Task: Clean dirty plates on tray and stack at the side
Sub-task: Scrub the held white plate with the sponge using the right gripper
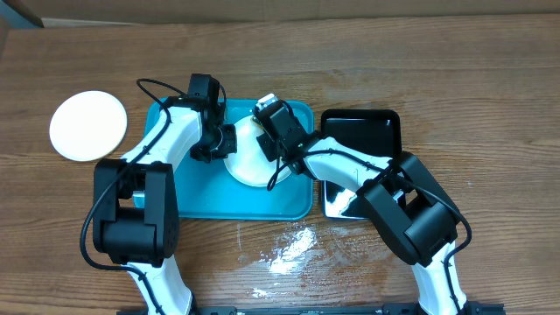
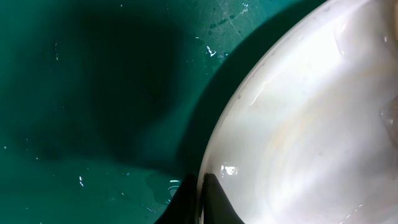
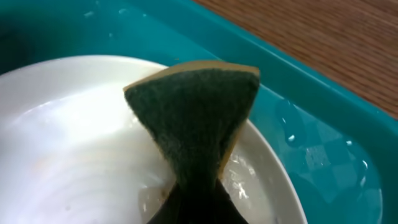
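Observation:
A white plate (image 1: 249,164) lies wet in the turquoise tray (image 1: 219,199). My left gripper (image 1: 229,140) is at the plate's left edge, and in the left wrist view it (image 2: 202,188) is shut on the rim of the plate (image 2: 311,124), above the tray floor (image 2: 93,93). My right gripper (image 1: 269,112) hovers over the plate's far side. In the right wrist view it (image 3: 196,194) is shut on a green-and-yellow sponge (image 3: 196,106), pinched at the middle, with its end over the plate (image 3: 74,137). A second pale plate (image 1: 87,125) sits on the table left of the tray.
A glossy black tray (image 1: 363,131) lies right of the turquoise tray, partly under my right arm. A patch of spilled water (image 1: 289,245) glistens on the wooden table in front of the tray. The tray rim (image 3: 311,99) runs close behind the sponge.

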### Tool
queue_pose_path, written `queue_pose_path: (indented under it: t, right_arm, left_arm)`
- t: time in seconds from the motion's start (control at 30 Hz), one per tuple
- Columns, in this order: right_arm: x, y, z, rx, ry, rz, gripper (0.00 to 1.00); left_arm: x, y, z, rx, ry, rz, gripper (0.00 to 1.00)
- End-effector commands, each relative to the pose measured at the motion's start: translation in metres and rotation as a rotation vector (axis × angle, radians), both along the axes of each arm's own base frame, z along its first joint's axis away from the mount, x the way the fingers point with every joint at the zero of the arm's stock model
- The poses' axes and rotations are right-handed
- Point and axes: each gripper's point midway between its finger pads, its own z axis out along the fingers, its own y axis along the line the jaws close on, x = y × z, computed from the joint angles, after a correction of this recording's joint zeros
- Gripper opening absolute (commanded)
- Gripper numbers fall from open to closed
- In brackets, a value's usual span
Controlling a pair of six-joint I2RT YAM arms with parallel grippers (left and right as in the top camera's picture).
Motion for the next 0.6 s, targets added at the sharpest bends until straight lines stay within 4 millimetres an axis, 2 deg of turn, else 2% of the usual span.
queue_pose_path:
  t: [0.0,0.2,0.4,0.57]
  right_arm:
    - [-0.009,-0.010,-0.010,-0.039,0.059,-0.040,0.04]
    - [-0.032,-0.010,0.001,0.019,0.179,-0.064,0.04]
    - [-0.039,-0.011,0.015,0.068,0.215,-0.126,0.04]
    - [-0.021,0.000,0.069,0.166,0.110,-0.116,0.04]
  left_arm:
    - [-0.002,0.004,-0.001,0.028,0.000,0.012,0.04]
    - [0.001,0.004,-0.001,0.025,-0.007,0.031,0.04]
    - [0.001,0.006,-0.001,0.024,-0.006,0.039,0.04]
    - [0.000,0.006,-0.001,0.025,-0.005,0.039,0.04]
